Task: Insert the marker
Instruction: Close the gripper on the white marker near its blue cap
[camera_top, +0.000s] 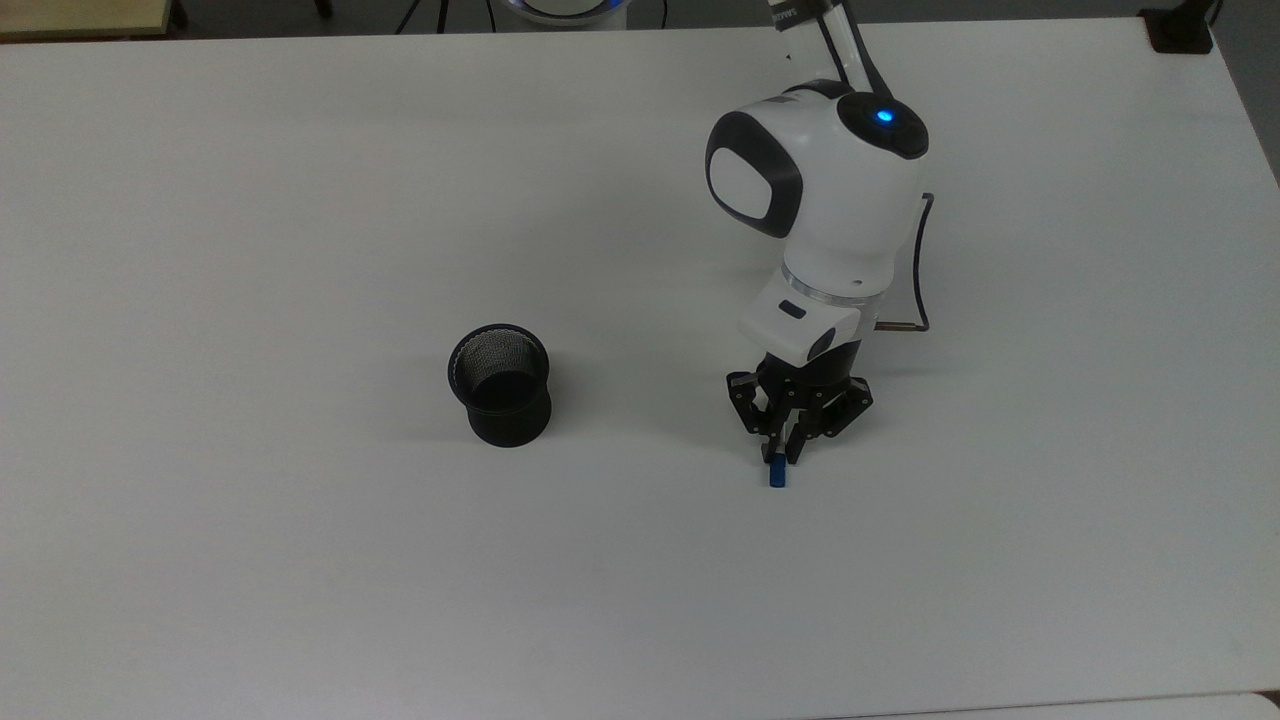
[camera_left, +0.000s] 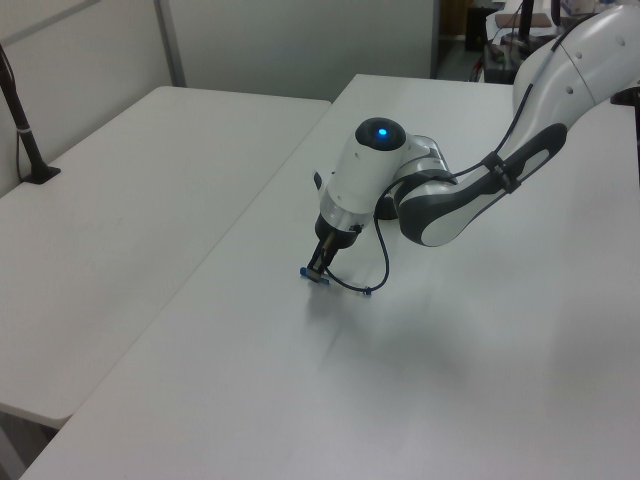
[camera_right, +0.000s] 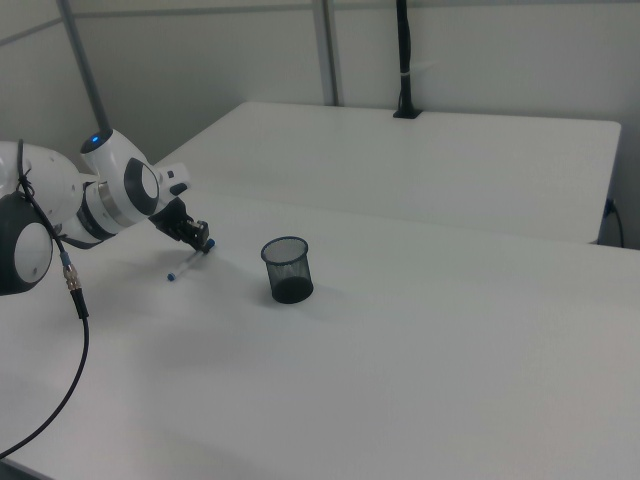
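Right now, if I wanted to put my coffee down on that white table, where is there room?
Nearly everywhere. The table is bare on the top view's left of the black mesh cup, along its near edge, and on the top view's right of the arm. The one busy strip runs from the cup to the gripper, down at the marker.

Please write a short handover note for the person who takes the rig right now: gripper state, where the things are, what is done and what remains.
Gripper: down at the table, its fingers shut on the marker.
Marker: lying flat on the white table, held near the blue cap; the far end shows in the right view.
Black mesh cup: upright and empty, well to the top view's left of the gripper.
Done: reach and grasp.
Left: lift the marker, carry it over the cup, turn it upright and lower it in, then release.
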